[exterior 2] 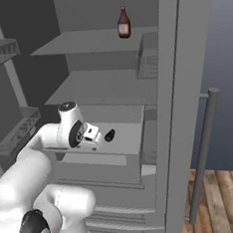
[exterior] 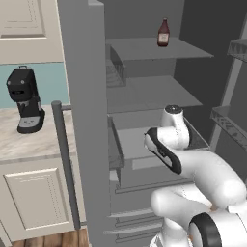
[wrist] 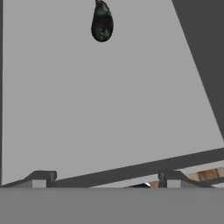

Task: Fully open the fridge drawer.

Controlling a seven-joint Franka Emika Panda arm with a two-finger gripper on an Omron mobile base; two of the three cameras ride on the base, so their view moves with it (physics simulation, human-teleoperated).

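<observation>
Claw (wrist: 103, 180), fingers apart, hangs over the pulled-out fridge drawer (exterior 2: 118, 138) holding a dark eggplant (wrist: 102, 22).

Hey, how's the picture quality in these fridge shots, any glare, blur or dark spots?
Left base view: flat, even light, no glare, the fridge's right inner wall is dark. Right base view: the same flat light, with the bottle sharp on the top shelf. Hand view: the drawer floor is plain grey without shadows; edges look soft, slightly pixelated.
</observation>
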